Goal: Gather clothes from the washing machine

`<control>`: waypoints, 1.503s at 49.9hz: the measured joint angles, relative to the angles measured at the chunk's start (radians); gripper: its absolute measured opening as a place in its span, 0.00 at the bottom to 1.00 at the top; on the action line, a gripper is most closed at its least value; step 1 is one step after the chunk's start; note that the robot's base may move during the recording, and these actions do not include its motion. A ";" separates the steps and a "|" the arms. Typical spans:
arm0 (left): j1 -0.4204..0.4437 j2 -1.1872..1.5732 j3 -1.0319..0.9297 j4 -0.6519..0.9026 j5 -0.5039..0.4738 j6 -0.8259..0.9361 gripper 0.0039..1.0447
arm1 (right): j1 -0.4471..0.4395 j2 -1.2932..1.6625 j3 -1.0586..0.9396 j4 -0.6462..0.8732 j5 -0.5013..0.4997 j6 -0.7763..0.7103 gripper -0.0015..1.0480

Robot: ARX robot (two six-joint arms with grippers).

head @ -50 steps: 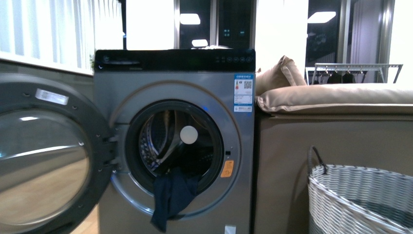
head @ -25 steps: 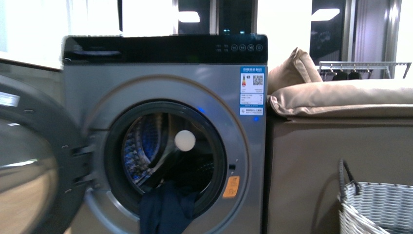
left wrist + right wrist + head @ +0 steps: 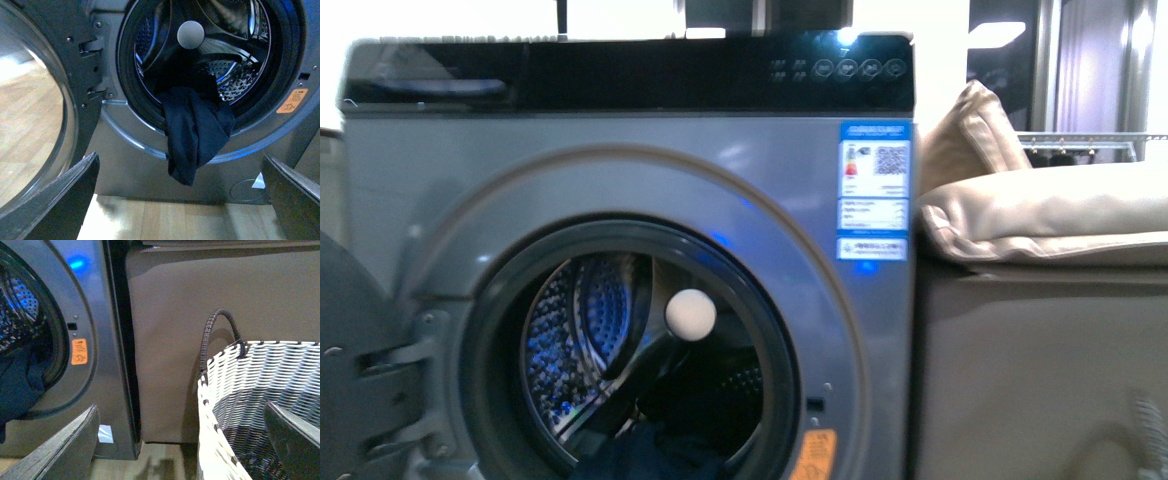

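Item: my left pincer (image 3: 180, 156) stood spread, empty; right pincer (image 3: 180, 405) likewise, near the basket (image 3: 235, 375). Clothes (image 3: 192, 127) hung over the washing machine (image 3: 125, 165) drum lip. Risk: a shallow pinch could drop them floorward; the open door (image 3: 35, 100), left, might foul my arm.

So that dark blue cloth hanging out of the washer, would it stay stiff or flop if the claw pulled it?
Probably floppy: the clothes drape in soft folds over the washing machine rim and hang down. Likely light, being thin fabric, though I cannot tell whether it is wet. It may drag, since its upper part lies inside the drum.
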 joint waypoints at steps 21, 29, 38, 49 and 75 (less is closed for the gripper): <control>0.000 0.001 0.000 0.000 -0.001 0.000 0.94 | 0.000 0.000 0.000 0.000 0.002 0.000 0.93; 0.000 0.001 0.000 0.000 0.000 0.000 0.94 | 0.000 0.000 0.000 0.000 0.002 0.000 0.93; 0.000 0.001 0.000 0.000 0.000 0.000 0.94 | 0.000 0.000 0.000 0.000 0.002 0.000 0.93; 0.000 0.001 0.000 0.000 0.001 -0.001 0.94 | 0.000 0.000 0.000 0.000 0.002 0.000 0.93; -0.165 0.817 0.246 0.425 0.190 -0.139 0.94 | 0.000 0.000 0.000 0.000 0.002 0.000 0.93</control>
